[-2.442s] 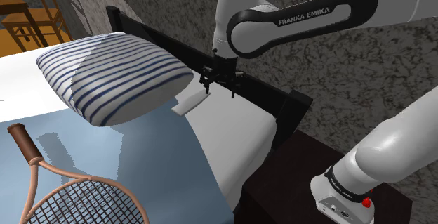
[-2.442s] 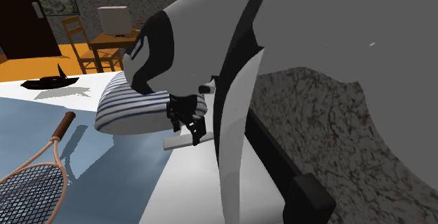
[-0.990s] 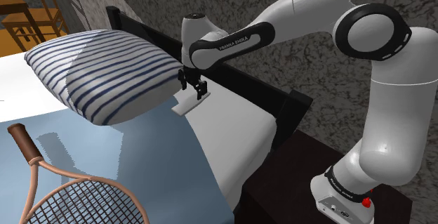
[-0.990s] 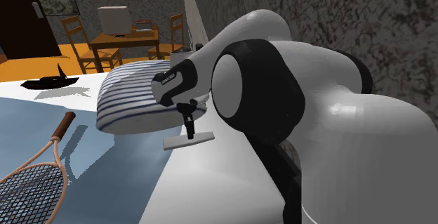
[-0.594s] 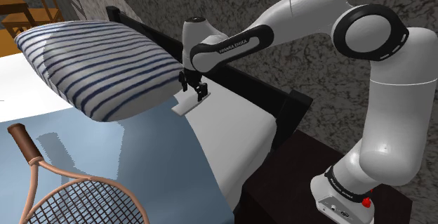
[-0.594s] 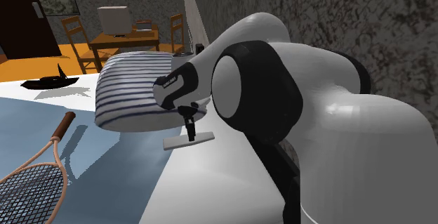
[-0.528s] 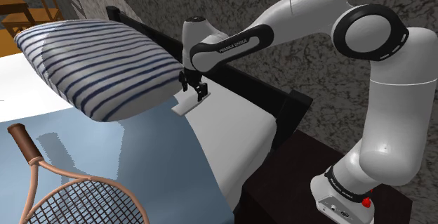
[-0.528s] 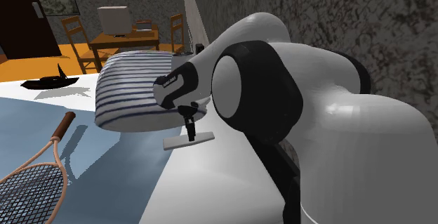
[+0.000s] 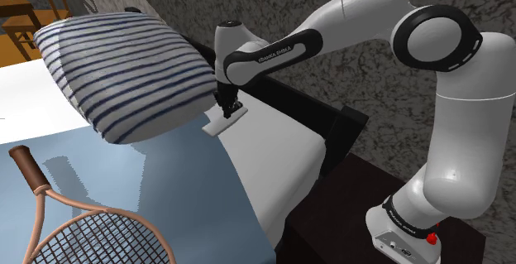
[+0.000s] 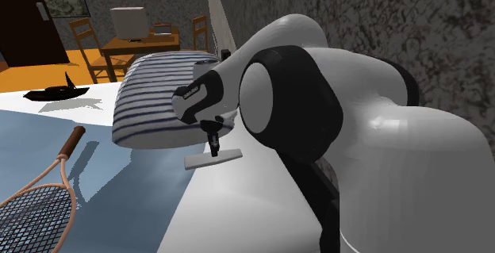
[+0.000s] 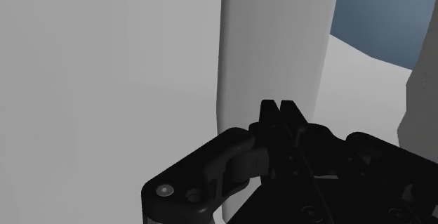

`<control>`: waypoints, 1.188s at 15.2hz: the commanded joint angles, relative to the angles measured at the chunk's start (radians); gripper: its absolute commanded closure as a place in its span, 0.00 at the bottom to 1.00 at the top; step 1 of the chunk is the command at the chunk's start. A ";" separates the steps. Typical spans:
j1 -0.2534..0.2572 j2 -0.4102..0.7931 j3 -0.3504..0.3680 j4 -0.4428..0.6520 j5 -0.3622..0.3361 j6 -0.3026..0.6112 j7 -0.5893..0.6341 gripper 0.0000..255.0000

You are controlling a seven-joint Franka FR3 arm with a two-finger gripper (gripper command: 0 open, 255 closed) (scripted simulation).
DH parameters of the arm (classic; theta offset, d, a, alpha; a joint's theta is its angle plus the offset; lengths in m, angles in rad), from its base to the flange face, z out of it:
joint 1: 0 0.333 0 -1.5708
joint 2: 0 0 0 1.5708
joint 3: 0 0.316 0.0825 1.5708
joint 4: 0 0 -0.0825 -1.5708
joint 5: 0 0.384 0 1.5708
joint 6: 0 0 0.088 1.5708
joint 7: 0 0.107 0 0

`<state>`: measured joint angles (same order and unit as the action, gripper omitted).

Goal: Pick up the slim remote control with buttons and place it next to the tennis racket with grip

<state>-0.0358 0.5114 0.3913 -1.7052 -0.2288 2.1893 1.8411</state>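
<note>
One remote — just beside pillow edge

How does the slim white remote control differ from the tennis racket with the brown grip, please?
Colour: the slim plain-white remote control is one pale tone; the tennis racket has a salmon frame, dark strings, brown grip. Shape: the remote is a straight flat bar; the racket has a rounded strung head. Place: the remote lies under the black pincer; the racket on the blue blanket. Both lie flat.
</note>
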 commanded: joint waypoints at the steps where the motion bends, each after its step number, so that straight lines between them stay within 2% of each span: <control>1: 0.003 0.010 0.003 -0.020 0.003 0.004 0.001 1.00; 2: 0.003 0.036 -0.005 -0.004 -0.005 0.013 -0.002 1.00; 7: -0.002 0.004 0.003 0.009 0.005 -0.015 -0.008 1.00; 8: -0.002 0.004 0.003 0.009 0.005 -0.015 -0.008 0.00; 10: 0.021 -0.026 0.013 0.000 0.003 -0.027 0.025 0.00; 18: 0.032 0.030 -0.004 -0.022 -0.024 0.048 0.042 0.00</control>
<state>-0.0053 0.5374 0.3890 -1.7240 -0.2504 2.2303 1.8811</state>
